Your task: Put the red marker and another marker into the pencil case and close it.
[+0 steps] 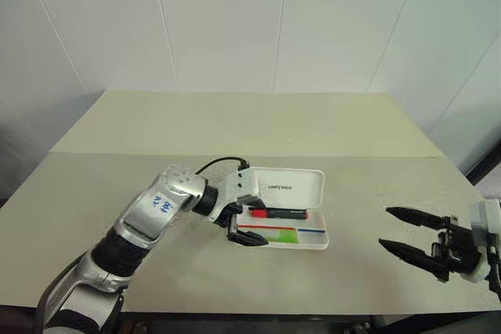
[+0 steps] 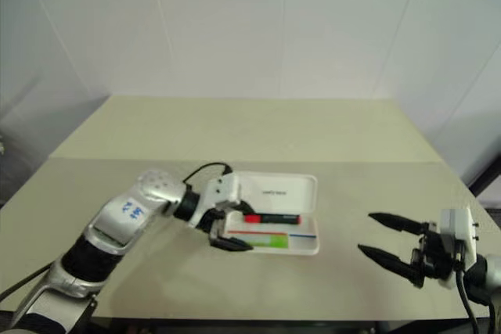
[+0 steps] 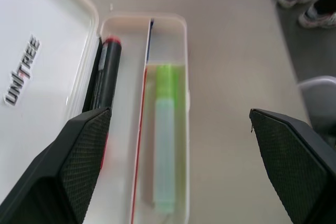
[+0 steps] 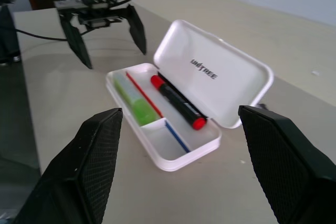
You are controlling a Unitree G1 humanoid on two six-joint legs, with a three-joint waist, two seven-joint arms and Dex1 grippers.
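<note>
Right wrist view shows me red marker (image 4: pixel 177 100) and highlighter (image 4: pixel 135 102) inside the open case (image 4: pixel 220 74), both arms' fingers spread empty; a careless lid push could skid it across the bench (image 1: pixel 235 127).

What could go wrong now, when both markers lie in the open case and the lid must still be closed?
1. The red marker lies along the hinge side of the pencil case, inside the tray; the lid may jam on it.
2. The left end effector hangs open over the tray's end; a careless move could push the light case across the table.
3. The green highlighter lies flat in its compartment, so it looks safe.
</note>
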